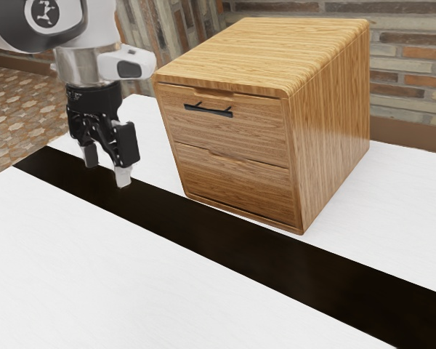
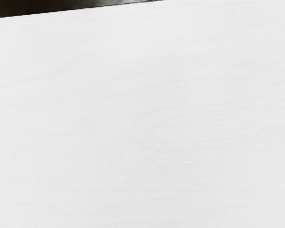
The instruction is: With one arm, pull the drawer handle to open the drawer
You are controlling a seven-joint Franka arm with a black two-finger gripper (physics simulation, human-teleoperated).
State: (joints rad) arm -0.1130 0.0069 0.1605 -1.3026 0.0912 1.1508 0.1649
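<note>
A wooden cabinet (image 1: 276, 109) with two drawers stands on the table at the exterior view's centre right. The upper drawer (image 1: 225, 123) carries a thin black handle (image 1: 208, 109) and looks closed; the lower drawer (image 1: 236, 182) has no handle that I can see. My gripper (image 1: 107, 169) hangs above the table to the exterior view's left of the cabinet, well apart from the handle and lower than it. Its fingers point down, stand open and hold nothing. In the wrist view, white tabletop (image 2: 142, 133) lies under the hand.
The table is white (image 1: 94, 276) with a wide black stripe (image 1: 276, 269) running diagonally across it, passing under my gripper and in front of the cabinet. A brick wall (image 1: 407, 43) rises behind. The stripe's edge (image 2: 61, 5) also shows in the wrist view.
</note>
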